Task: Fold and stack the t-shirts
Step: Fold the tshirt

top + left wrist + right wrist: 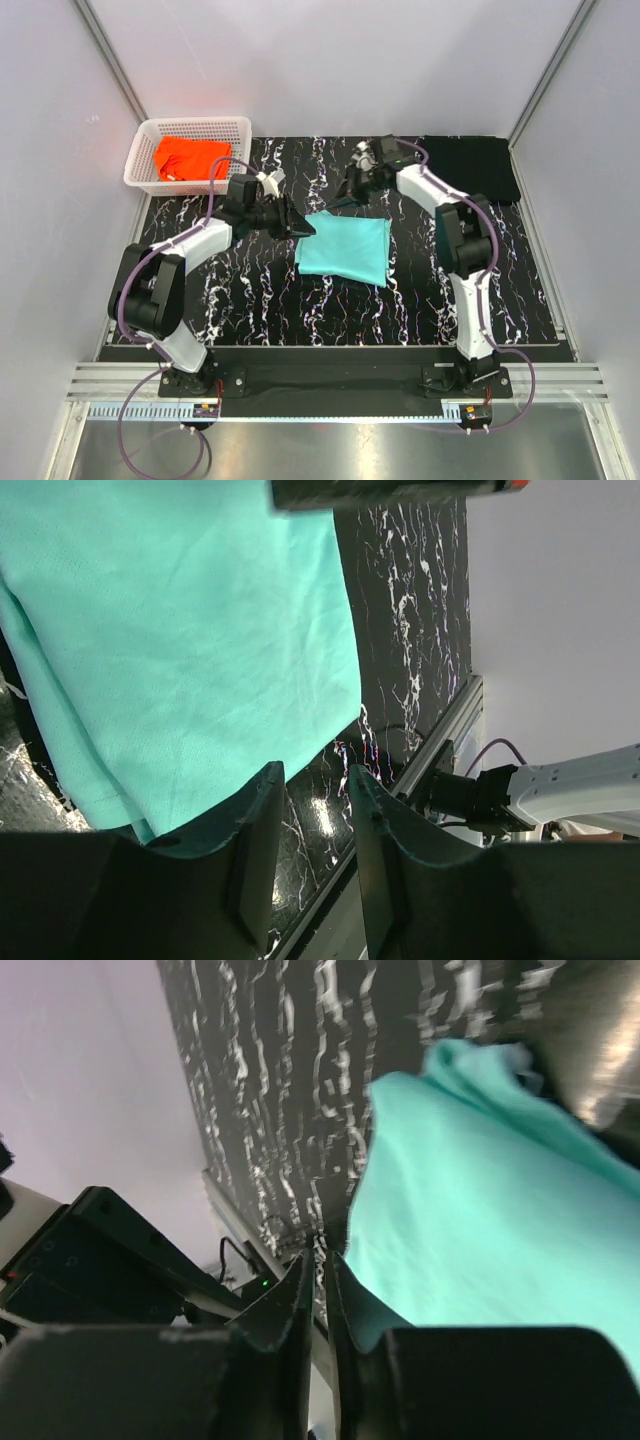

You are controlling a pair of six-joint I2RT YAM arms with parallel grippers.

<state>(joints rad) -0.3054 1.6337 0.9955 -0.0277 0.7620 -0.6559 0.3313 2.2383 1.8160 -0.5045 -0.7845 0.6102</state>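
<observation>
The mint-teal t-shirt lies mid-tabletop as a folded rectangle. The black t-shirt lies flat at about 1 o'clock and looks already folded, while the orange t-shirt is bunched in the white lattice basket at 10 o'clock. So I judge one shirt unstarted and nothing stacked. The left gripper sits at the teal shirt's 10 o'clock corner, jaws partly apart on nothing, and the right gripper is near its 12 o'clock edge, closed to a slit with no cloth visible inside.
</observation>
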